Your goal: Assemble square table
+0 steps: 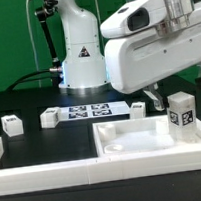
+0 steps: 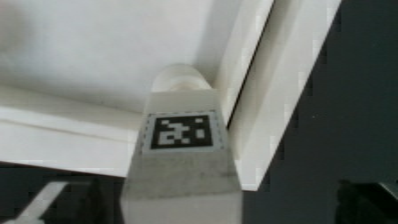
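The white plastic square slab with raised rim (image 1: 143,144) lies at the exterior view's right, with a short white tagged leg (image 1: 180,111) upright at its corner. Both look light, stiff and slick, so the leg's flat sides seem the best hold. The two-finger gripper (image 1: 175,86) hangs above it, jaws wide and empty. Both views show the leg against the rim, and only the exterior view shows the three loose legs (image 1: 47,119).
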`<state>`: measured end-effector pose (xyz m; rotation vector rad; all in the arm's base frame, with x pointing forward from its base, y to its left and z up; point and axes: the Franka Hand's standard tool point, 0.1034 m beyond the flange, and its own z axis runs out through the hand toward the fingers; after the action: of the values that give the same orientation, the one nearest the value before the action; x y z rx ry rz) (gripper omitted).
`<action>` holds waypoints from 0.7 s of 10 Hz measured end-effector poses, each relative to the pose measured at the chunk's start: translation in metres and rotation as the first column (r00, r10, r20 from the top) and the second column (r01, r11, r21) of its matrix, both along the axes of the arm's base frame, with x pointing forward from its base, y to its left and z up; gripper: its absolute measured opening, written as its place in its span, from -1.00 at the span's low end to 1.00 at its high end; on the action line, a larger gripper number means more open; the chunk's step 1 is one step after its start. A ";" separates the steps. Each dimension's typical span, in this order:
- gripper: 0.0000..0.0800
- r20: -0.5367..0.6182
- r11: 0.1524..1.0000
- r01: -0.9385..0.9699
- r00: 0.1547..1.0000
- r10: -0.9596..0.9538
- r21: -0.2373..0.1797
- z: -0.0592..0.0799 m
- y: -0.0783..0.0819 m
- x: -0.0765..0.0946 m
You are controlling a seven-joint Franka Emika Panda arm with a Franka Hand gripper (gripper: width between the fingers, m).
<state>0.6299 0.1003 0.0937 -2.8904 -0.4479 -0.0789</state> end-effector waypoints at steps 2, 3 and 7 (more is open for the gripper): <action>0.62 0.000 1.000 -0.005 1.000 0.005 0.000 -0.001 -0.001 0.000; 0.62 0.000 1.000 -0.005 1.000 0.005 0.000 -0.001 -0.001 0.000; 0.62 -0.008 0.997 0.076 0.997 -0.076 -0.009 -0.001 0.004 0.002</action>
<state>0.6315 0.1041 0.0925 -2.9147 -0.3371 -0.0771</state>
